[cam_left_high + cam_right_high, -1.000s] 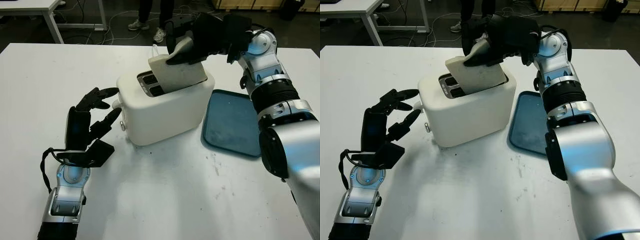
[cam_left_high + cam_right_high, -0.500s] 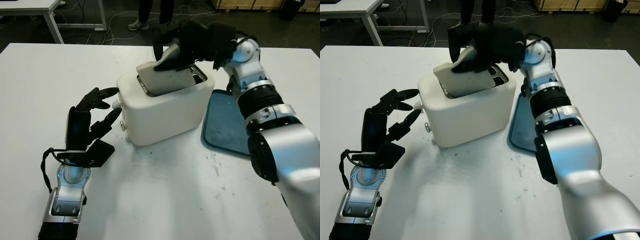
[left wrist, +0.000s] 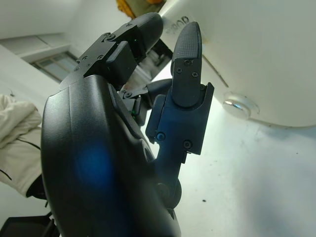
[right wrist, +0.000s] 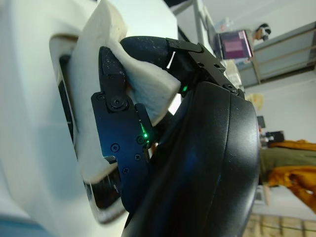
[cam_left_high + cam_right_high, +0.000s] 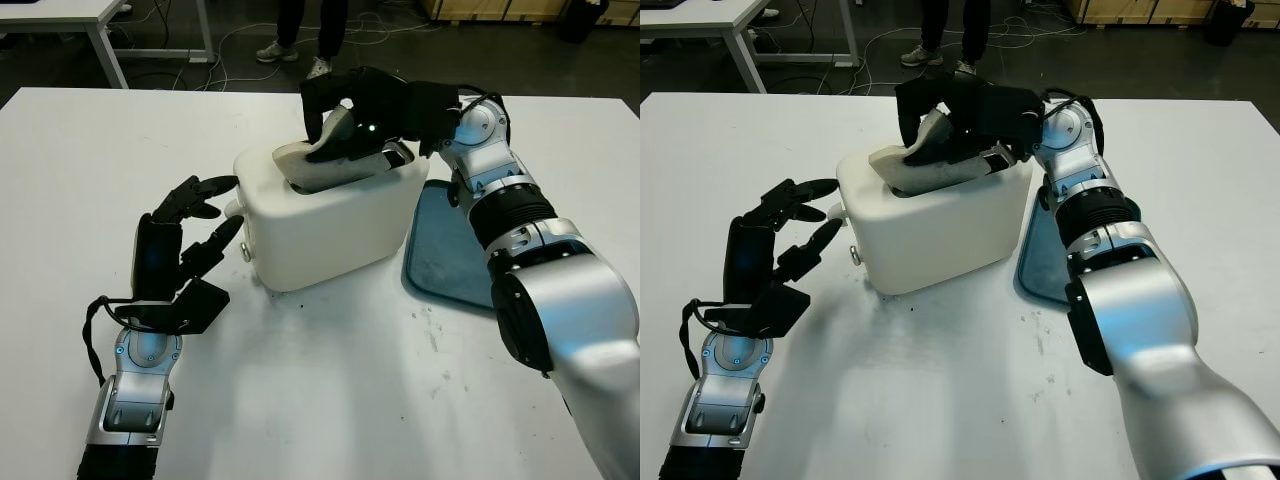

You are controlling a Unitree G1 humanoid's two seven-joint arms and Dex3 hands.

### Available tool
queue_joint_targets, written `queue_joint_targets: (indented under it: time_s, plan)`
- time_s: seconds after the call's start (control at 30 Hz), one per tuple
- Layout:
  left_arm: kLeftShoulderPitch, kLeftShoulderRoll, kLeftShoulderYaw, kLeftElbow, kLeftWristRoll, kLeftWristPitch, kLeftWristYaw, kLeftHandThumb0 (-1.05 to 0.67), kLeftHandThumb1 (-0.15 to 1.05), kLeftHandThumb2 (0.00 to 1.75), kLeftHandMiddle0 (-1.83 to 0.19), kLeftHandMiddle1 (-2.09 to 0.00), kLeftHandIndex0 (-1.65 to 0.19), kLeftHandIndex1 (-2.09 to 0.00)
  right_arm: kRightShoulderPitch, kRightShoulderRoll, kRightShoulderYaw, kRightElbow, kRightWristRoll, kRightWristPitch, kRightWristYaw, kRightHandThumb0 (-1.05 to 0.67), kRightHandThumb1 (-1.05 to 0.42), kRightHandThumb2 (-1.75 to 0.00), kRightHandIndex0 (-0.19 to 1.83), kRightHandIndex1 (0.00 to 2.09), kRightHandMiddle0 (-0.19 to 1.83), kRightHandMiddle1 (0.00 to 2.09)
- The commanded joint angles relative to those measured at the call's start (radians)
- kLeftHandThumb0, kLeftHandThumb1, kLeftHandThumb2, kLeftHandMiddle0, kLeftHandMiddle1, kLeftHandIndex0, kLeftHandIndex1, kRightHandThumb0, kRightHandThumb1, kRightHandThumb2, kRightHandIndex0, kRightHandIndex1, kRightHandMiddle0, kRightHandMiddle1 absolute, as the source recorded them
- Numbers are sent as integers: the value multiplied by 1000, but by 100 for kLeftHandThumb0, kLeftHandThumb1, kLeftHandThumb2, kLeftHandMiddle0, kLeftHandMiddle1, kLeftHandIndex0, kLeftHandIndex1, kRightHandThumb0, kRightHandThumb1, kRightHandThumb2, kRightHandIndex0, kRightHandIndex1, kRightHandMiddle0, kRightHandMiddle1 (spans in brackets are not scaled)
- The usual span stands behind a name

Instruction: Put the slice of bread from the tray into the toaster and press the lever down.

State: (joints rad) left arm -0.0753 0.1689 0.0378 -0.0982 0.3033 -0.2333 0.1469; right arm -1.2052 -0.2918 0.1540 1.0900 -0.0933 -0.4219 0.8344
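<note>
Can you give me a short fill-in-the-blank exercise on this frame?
1. The right hand grips the slice of ____, partly lowered into a slot.
2. The white toaster stands between the open left hand and the blue ____.
3. The hand beside the toaster's lever end is the ____ one.

Missing words: bread; tray; left

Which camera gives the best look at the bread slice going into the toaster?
The left eye view: the bread slice sits tilted in the toaster top, gripped by the right hand. The right eye view matches. The right wrist view shows a close-up of its squeezed edge.
</note>
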Motion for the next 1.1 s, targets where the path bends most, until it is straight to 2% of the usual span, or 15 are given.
queue_joint_targets:
  time_s: [0.0, 0.07, 0.13, 0.27, 0.33, 0.37, 0.43, 0.5, 0.57, 0.7, 0.93, 1.0, 1.07]
  plan:
    - [7, 0, 0, -5, 0, 2, 0, -54, 92, 28, -38, -133, -63, -48, 35, -34, 21, -4, -42, -3, -6, -81, -92, -19, 62, 126, 67, 98]
    - [7, 1, 0, -6, 4, 5, 0, -54, 92, 28, -38, -133, -63, -48, 37, -50, 18, -26, -42, -7, -19, -80, -92, -16, 49, 115, 62, 81]
    - [8, 1, -2, -7, 8, 6, 2, -54, 92, 29, -38, -130, -63, -48, 38, -66, 9, -44, -36, -23, -32, -76, -92, -15, 40, 112, 59, 74]
    - [6, -2, -3, -1, -1, -2, 0, -52, 92, 28, -38, -130, -63, -48, 31, -81, -11, -58, -22, -66, -59, -64, -92, -12, 43, 113, 61, 69]
    - [8, -4, -3, -7, 0, 8, -1, -53, 92, 28, -38, -130, -63, -48, 28, -80, -22, -61, -18, -94, -82, -51, -89, -5, 48, 110, 64, 67]
    - [9, -5, -4, -12, 0, 15, -2, -53, 92, 28, -38, -130, -63, -48, 27, -78, -28, -67, -16, -104, -94, -33, -87, -3, 49, 109, 66, 67]
    - [10, -5, -4, -14, 1, 15, -2, -53, 92, 28, -38, -130, -63, -48, 26, -75, -37, -82, -12, -106, -108, -5, -89, -4, 52, 104, 70, 63]
    - [10, -4, -4, -13, -1, 12, -2, -53, 92, 28, -38, -129, -63, -48, 24, -74, -43, -101, -9, -101, -109, 11, -91, -12, 50, 101, 72, 59]
    - [10, -2, -3, -13, 2, 13, -1, -53, 92, 28, -39, -131, -63, -48, 23, -77, -42, -120, -15, -103, -117, 8, -87, -15, 47, 99, 73, 56]
    - [13, 1, -2, -13, 2, 11, -4, -53, 92, 28, -37, -131, -63, -47, 30, -93, -34, -165, -37, -99, -139, -18, -77, -12, 44, 96, 73, 52]
    - [12, 0, -1, -10, 9, 9, 4, -53, 92, 28, -38, -130, -64, -47, 66, -103, -72, -210, -25, -118, -214, -29, -79, -9, 51, 101, 78, 52]
    - [12, 2, 2, -9, 11, 6, 6, -52, 92, 28, -38, -130, -63, -47, 99, -108, -97, -236, -13, -134, -250, -27, -80, -7, 55, 100, 79, 52]
    - [13, 9, 6, -12, 24, 10, 12, -52, 92, 28, -39, -128, -64, -47, 155, -116, -126, -281, -2, -153, -296, -10, -83, -8, 60, 104, 81, 54]
